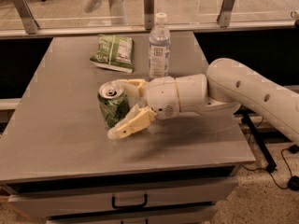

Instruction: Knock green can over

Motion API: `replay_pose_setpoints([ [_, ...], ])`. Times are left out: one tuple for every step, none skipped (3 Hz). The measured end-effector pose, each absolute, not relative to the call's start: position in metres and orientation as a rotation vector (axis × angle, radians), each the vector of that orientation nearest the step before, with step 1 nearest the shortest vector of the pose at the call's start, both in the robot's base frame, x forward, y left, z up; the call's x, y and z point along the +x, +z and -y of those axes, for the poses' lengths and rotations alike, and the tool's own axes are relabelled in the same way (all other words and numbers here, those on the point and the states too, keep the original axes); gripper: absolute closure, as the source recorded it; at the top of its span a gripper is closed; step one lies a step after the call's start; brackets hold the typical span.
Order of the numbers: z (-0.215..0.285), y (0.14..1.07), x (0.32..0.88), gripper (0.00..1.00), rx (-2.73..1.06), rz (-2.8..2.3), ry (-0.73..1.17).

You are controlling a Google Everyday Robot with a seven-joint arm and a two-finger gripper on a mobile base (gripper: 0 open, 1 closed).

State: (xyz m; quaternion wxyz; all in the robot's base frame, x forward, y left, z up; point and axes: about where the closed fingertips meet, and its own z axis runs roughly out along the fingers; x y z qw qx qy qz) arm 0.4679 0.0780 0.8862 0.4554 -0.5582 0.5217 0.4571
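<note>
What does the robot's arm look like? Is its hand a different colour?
The arm is smooth, white and rounded like a fat tube, with small dark holes along it. Its tool, open by the green can on the table, has two flat, yellowish-cream fingers.
</note>
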Motion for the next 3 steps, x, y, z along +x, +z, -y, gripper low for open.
replay_pose_setpoints([
  [-0.097,0.879,0.469,0.41,-1.396,-1.263,1.157],
  [-0.106,0.88,0.473,0.65,-1.415,-1.243,1.159],
  [-0.099,0.894,0.481,0.87,-1.45,-1.27,1.091],
])
